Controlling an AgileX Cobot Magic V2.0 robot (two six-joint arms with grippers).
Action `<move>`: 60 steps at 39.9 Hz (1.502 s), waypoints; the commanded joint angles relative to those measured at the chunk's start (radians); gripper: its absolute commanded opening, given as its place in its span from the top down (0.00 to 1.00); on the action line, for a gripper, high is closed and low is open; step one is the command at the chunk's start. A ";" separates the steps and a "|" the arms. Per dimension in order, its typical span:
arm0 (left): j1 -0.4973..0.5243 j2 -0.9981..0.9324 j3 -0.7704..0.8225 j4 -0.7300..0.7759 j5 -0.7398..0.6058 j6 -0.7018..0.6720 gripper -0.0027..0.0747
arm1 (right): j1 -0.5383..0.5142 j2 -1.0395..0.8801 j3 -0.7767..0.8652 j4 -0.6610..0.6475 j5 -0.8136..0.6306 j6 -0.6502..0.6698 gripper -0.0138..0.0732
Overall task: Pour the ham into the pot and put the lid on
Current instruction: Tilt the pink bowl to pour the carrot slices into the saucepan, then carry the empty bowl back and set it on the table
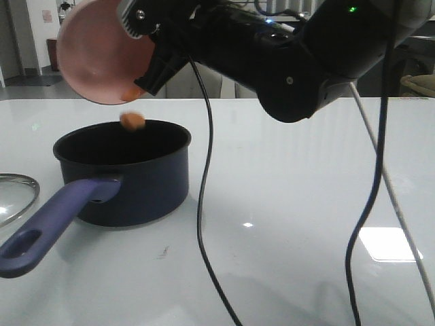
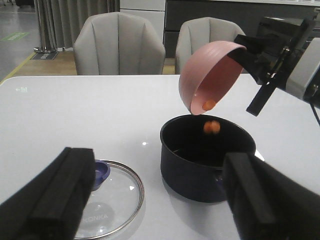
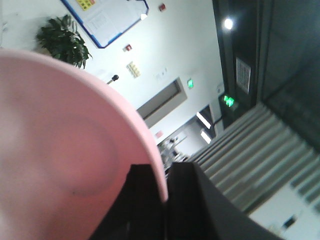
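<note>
Your right gripper is pinching the rim of the pink bowl between its jaws and is holding it tipped steeply above the pot. Your left gripper is hanging with its jaws spread wide and gripping nothing, low over the table on the near side of the pot. The ham is dropping out of the bowl: in the left wrist view one chunk is sitting at the bowl's lower lip and others are in the air just over the pot's mouth. So the pour is under way and, by my reading, nearly done. The lid is lying flat on the table beside the pot, untouched, so you are left with covering the pot.
</note>
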 commanded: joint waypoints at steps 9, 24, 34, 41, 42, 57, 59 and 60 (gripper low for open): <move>-0.007 -0.017 -0.027 -0.004 -0.078 -0.001 0.24 | -0.001 -0.063 -0.033 -0.039 -0.139 -0.058 0.70; -0.007 -0.017 -0.027 -0.004 -0.078 -0.001 0.24 | 0.004 -0.180 -0.055 0.336 0.377 0.694 0.70; -0.007 -0.017 -0.027 -0.004 -0.078 -0.001 0.24 | -0.005 -0.342 -0.123 0.356 1.055 0.694 0.70; -0.007 -0.017 -0.027 -0.004 -0.078 -0.001 0.24 | -0.076 -0.432 -0.124 0.365 1.325 0.698 0.70; -0.007 -0.017 -0.027 -0.004 -0.078 -0.001 0.24 | -0.095 -0.441 -0.124 0.365 1.367 0.698 0.70; -0.007 -0.017 -0.027 -0.004 -0.078 -0.001 0.24 | -0.416 -0.460 -0.124 0.366 1.785 0.713 0.70; -0.007 -0.017 -0.027 -0.004 -0.078 -0.001 0.24 | -0.453 -0.447 -0.124 0.368 1.810 0.713 0.70; -0.007 -0.017 -0.027 -0.004 -0.078 -0.001 0.24 | -0.467 -0.440 -0.124 0.372 1.822 0.714 0.70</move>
